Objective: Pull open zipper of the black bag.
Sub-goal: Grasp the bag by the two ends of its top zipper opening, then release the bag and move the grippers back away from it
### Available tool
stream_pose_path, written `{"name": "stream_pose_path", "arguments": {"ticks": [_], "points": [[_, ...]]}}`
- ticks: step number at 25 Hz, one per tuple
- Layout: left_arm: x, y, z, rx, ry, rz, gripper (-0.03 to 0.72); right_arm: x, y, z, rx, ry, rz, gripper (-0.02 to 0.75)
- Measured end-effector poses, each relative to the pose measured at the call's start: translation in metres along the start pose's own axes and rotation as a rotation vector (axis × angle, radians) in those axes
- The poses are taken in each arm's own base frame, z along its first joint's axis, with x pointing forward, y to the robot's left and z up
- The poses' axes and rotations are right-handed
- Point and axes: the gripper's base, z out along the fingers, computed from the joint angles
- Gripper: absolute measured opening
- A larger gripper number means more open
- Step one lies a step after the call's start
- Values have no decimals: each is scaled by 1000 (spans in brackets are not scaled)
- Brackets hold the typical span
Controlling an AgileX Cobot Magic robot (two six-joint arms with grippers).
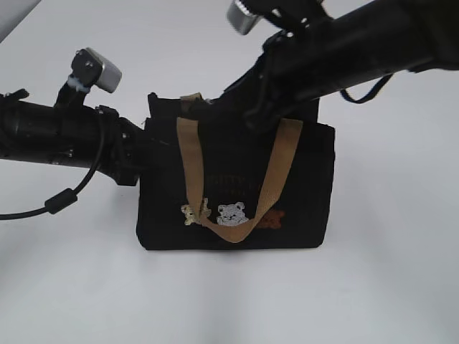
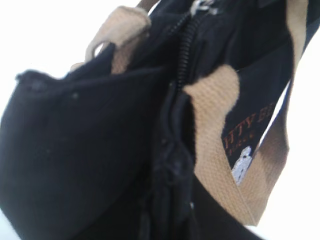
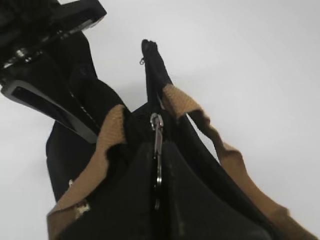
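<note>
- Standing upright on the white bench, the black bag faces the exterior camera with its front panel, where three small bear patches sit in a row near the bottom.
- A tan handle droops in a loop down the bag's front, its lowest part hanging just under the bear patches; a second tan handle lies along the bag's far side.
- The zipper runs along the bag's top edge; in the left wrist view its black teeth lead up to a small metal pull near the middle of the bag's top.
- In the right wrist view that pull carries a silver ring, which lies in the slit between the two dark fingers of the right gripper.
- The right gripper is clenched on the ring, pressed down at the bag's top edge near its middle.
- The left gripper comes in from the side and meets the bag's upper left corner; it is closed on the fabric at that end, though its fingertips are hard to make out against the black bag.
- Faint orange lettering shows on the bag's front, between the two legs of the front handle.
</note>
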Motion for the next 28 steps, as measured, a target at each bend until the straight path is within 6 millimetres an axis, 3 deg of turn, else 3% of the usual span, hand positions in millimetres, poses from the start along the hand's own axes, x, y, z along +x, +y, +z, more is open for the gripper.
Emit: {"name": "stream_pose_path", "arguments": {"ticks": [7,11,13,15,17,19,24,28], "points": [[-3,-2,1,13,-12,7,63,38,-52,-64,-53,139,345,5],[-2,0,1,-7,-2,1,62,53,-63,-80,-55,202,550,48],[-1,0,1,-9,7,-37,105,54,-58,-81,-100,225,609,190],[0,-1,-1,-7,37,-104,244,52,-51,-85,-160,252,650,398],[0,-3,-6,-5,78,-213,375,50,-44,-92,-199,286,696,505],[-2,-7,-15,-18,133,-336,407,48,-37,-105,-198,343,723,530],[-5,-17,-50,-139,301,-501,289,57,-19,-146,-15,534,758,505],[-16,-33,-96,-290,288,-497,269,76,17,-184,118,583,725,500]]}}
